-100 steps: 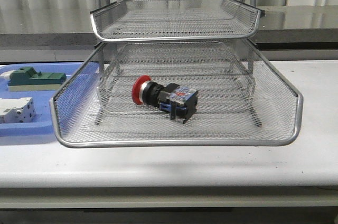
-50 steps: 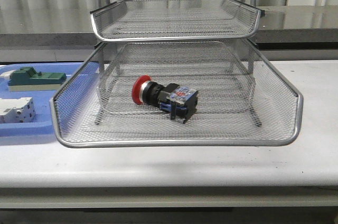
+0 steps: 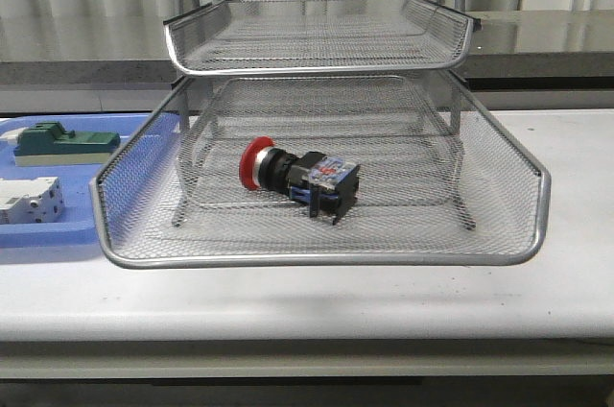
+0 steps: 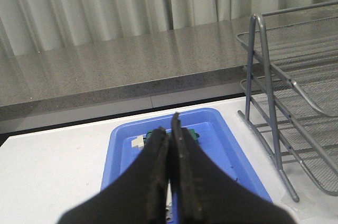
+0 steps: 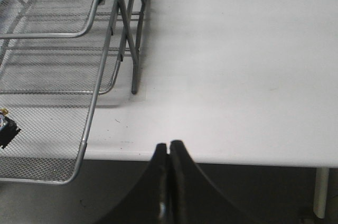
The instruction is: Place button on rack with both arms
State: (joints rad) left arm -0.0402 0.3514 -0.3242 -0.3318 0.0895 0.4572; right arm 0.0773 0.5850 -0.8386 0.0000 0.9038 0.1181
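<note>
The button, with its red head, black body and blue rear block, lies on its side in the pulled-out middle tray of the silver wire rack. A corner of the button shows at the edge of the right wrist view. Neither arm appears in the front view. My left gripper is shut with nothing between its fingers, held level in front of the table, pointing toward the blue tray. My right gripper is shut and empty, at the table's front edge, to the right of the rack.
The flat blue tray at the left holds a green-topped block and a white circuit breaker. The rack's upper tray overhangs its rear part. White table stretches to the right of the rack.
</note>
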